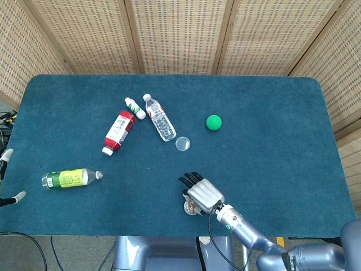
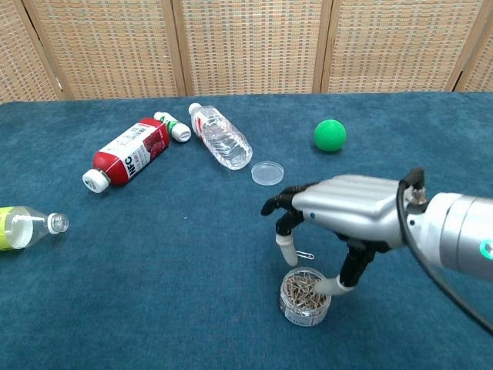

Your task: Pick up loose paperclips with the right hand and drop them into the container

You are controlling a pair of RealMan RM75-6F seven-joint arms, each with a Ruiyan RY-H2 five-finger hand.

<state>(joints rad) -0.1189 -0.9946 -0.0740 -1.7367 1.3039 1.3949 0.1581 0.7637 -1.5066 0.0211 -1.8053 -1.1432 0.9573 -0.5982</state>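
Hovering just above a small round clear-plastic container (image 2: 305,296) heaped with thin silvery paperclips, the metallic right hand (image 2: 348,222) has its black fingers (image 2: 279,203) curled downward and apart with nothing visibly held, its thumb reaching the container's rim; one loose wire paperclip (image 2: 305,253) lies on the napped blue tablecloth (image 2: 192,277) just behind the container, under the fingers. Farther back lie a flat clear round lid (image 2: 267,172), a ribbed clear water bottle (image 2: 220,136), a red-labelled bottle (image 2: 127,153), a small white bottle (image 2: 172,127) and a smooth green ball (image 2: 330,135), with a yellow-green bottle (image 2: 27,225) at the left edge. The left hand's fingertips show at the left edge of the head view.
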